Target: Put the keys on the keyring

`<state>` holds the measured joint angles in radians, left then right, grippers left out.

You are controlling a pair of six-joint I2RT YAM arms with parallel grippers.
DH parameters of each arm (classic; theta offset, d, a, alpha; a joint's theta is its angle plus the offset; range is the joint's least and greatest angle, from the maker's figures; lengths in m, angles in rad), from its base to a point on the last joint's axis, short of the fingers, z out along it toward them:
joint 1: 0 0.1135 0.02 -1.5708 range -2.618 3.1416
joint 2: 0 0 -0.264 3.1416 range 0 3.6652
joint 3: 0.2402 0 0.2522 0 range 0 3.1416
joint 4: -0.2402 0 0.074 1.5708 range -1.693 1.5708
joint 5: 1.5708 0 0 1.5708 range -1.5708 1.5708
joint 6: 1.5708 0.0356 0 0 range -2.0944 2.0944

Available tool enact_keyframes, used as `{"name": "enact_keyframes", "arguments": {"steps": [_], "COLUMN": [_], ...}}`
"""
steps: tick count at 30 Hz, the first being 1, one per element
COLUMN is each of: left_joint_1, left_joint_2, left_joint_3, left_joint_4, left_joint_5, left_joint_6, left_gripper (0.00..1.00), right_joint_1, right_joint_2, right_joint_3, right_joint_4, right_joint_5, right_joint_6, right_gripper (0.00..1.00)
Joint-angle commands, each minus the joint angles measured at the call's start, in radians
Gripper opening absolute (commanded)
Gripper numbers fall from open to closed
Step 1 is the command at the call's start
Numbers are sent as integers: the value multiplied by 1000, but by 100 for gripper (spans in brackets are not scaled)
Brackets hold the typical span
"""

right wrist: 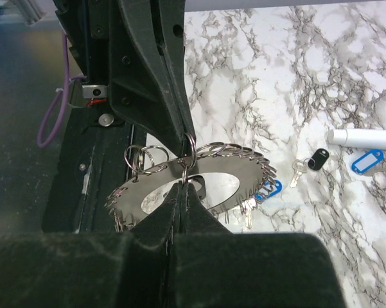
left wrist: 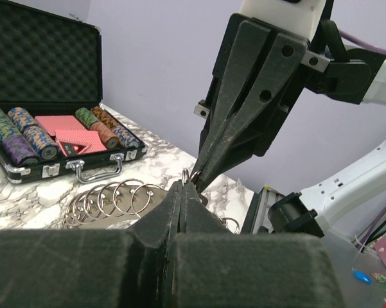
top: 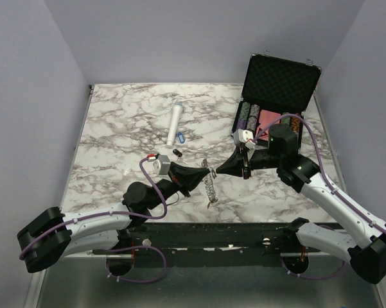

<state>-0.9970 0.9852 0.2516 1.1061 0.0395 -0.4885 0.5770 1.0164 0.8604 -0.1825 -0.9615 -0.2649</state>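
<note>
The keyring [right wrist: 270,168], a flat grey toothed disc with several split rings along its rim, hangs above the table between both grippers. It also shows in the top view [top: 210,187] and the left wrist view [left wrist: 109,200]. My left gripper [left wrist: 182,186] is shut on one split ring at the rim. My right gripper [right wrist: 184,184] is shut on a small ring at the disc's outer edge, tip to tip with the left one. A blue-tagged key [right wrist: 268,191] is partly hidden under the disc. A black-tagged key [right wrist: 316,160] and another blue-tagged key [right wrist: 367,161] lie on the table.
A white cylinder [top: 175,124] lies at mid table beside the loose keys [top: 178,144]. An open black case [top: 274,102] with poker chips and cards stands at the back right. The table's near edge has a black rail [top: 212,234].
</note>
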Motion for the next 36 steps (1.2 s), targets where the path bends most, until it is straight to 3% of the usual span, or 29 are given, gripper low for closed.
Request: {"name": "enact_keyframes", "arguments": {"steps": [1,7,10,13,16,23,30,36], "left_joint_1": [-3,-3,-3,-3,-3,9,23,24], "left_joint_2": [20,75,95,99,87,38,32,62], "left_joint_3": [-2,8,11,3,-17,-60,-64,-37], "left_joint_4": [172,239,254,262,256,235,274,307], "left_joint_5": [-62,-52,-43,-39,0,108,237,255], "left_joint_6": [-45,-71,-78,-70,-44,22,48,42], "left_gripper": [0,0,0,0,0,0,0,0], "right_joint_1": [20,43,46,44,38,-5,-9,3], "right_joint_2": [2,11,10,-4,-19,-18,17,28], "right_joint_3": [-14,-15,-18,-1,41,88,-9,-27], "right_joint_4": [-54,-55,-64,-104,-127,-63,87,98], "right_joint_5": [-40,-39,-46,-46,-28,-94,-161,-164], "right_joint_6": [-65,-99,-108,-128,-73,79,223,211], "right_gripper": [0,1,10,29,37,40,39,36]}}
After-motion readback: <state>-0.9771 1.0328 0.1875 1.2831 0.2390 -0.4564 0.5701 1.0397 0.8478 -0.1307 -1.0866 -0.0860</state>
